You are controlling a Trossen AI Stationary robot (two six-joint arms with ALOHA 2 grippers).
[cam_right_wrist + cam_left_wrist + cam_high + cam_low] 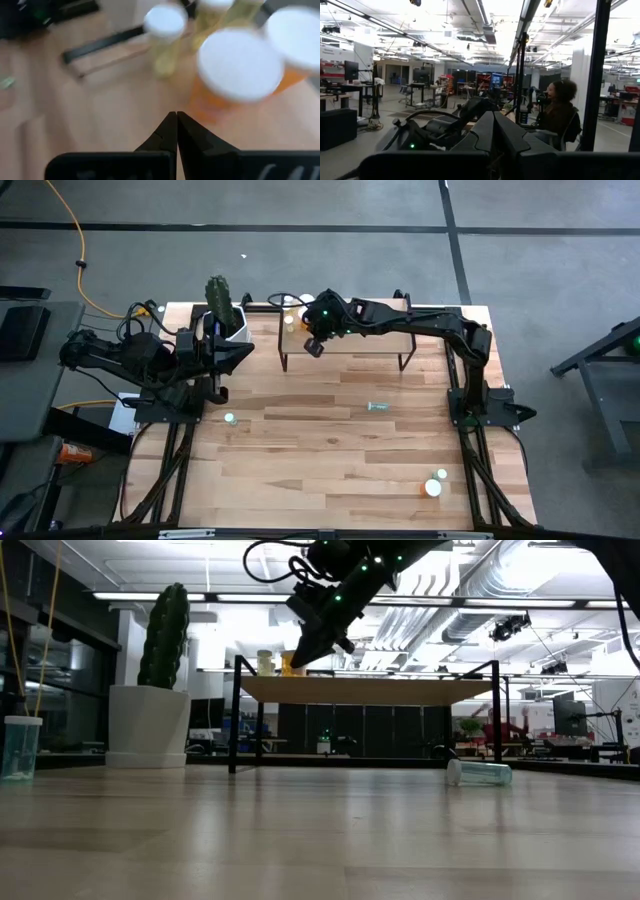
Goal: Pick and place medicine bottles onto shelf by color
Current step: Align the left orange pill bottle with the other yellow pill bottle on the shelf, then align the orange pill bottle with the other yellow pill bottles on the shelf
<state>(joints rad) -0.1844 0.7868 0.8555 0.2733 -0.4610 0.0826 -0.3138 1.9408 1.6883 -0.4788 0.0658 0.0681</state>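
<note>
The shelf (350, 340) stands at the table's far side on black legs and also shows in the low view (380, 690). On its left end stand two orange bottles (235, 75) and three yellowish bottles (165, 30), all white-capped; they also show in the low view (266, 662). My right gripper (176, 117) is shut and empty, just above the shelf board beside these bottles (314, 347). A pale green bottle (230, 419) stands on the table. Another (378, 407) lies on its side. My left gripper (493, 117) is shut, waiting at the table's left (245, 350).
A cactus (165, 635) in a white pot (235, 330) stands at the far left, next to the shelf. Two more white-capped bottles (434, 486) stand near the table's front right. A person (560, 110) sits in the room beyond the table.
</note>
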